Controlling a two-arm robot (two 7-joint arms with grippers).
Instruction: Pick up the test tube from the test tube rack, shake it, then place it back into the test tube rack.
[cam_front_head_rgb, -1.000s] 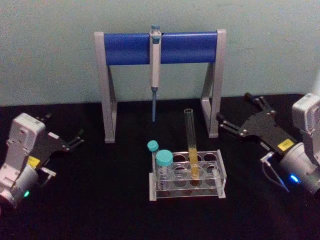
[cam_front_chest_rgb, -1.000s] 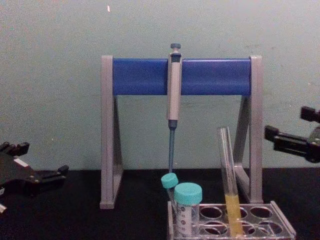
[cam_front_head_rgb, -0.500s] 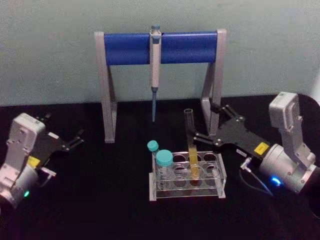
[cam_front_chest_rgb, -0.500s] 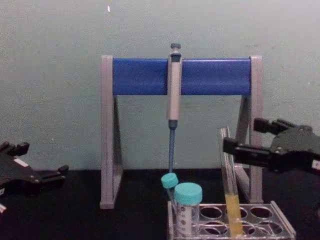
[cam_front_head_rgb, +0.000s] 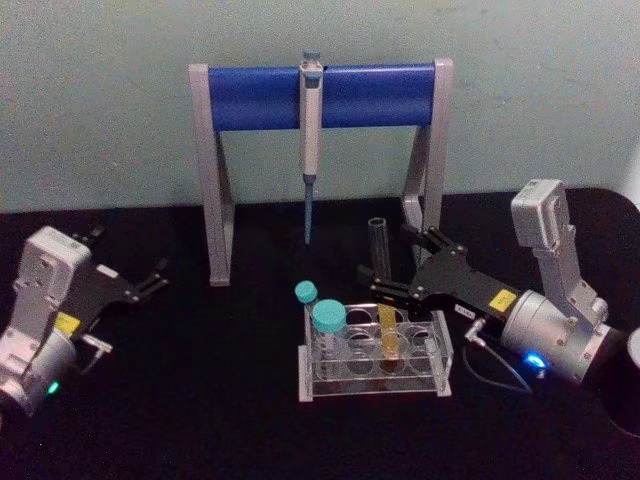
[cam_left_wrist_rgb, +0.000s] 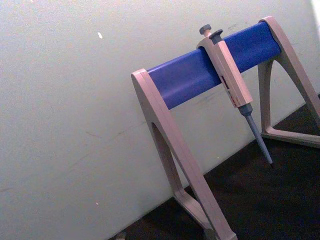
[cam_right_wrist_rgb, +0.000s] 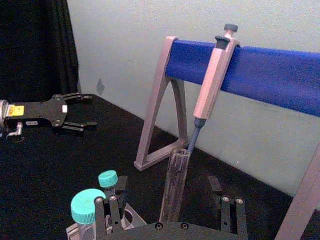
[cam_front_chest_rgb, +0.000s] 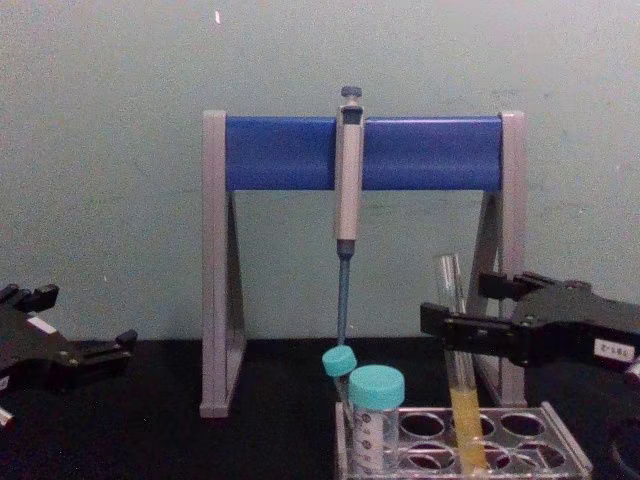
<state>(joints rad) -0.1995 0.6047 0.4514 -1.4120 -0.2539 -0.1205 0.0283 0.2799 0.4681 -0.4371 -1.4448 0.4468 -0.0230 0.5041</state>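
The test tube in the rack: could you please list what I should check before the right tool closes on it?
1. The right tool is open with the test tube between its fingers: ok.
2. Even gap on both sides of the test tube: cannot tell.
3. The test tube is seated in the test tube rack, about upright: ok.
4. Fingers sit above the yellow liquid and above the rack: ok.
5. The teal-capped tubes are apart from the tool: ok.
6. The left tool is parked at the left, apart from the rack: ok.
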